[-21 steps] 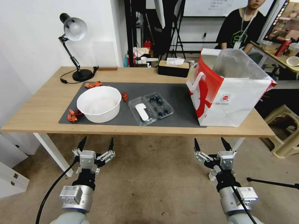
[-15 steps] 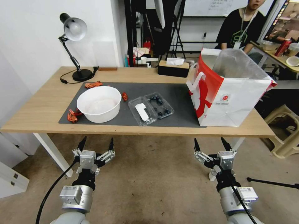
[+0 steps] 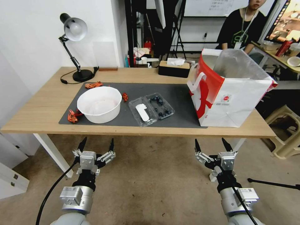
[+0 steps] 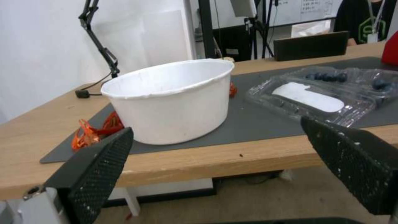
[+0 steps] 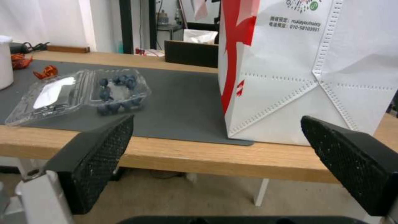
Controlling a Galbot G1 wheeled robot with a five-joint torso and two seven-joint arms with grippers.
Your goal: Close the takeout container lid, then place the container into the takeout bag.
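The takeout container (image 3: 160, 106) (image 5: 120, 91) (image 4: 360, 81) lies open on the dark mat, blueberries in its tray half. Its lid (image 3: 142, 112) (image 4: 309, 98) (image 5: 52, 93), with a white oblong label, lies flat beside the tray on the bowl's side. The takeout bag (image 3: 232, 93) (image 5: 315, 68), white with red sides, stands open at the table's right end. My left gripper (image 3: 96, 145) (image 4: 215, 146) is held open short of the table's front edge, in front of the bowl. My right gripper (image 3: 212, 144) (image 5: 215, 143) is open too, short of the edge in front of the bag.
A large white bowl (image 3: 99, 104) (image 4: 172, 99) sits on the mat (image 3: 178, 93) left of the container, orange scraps (image 3: 73, 116) around it. A desk lamp (image 3: 75, 47) and a dark tissue box (image 3: 174, 68) stand at the back. A beige stool (image 3: 286, 131) is at the right.
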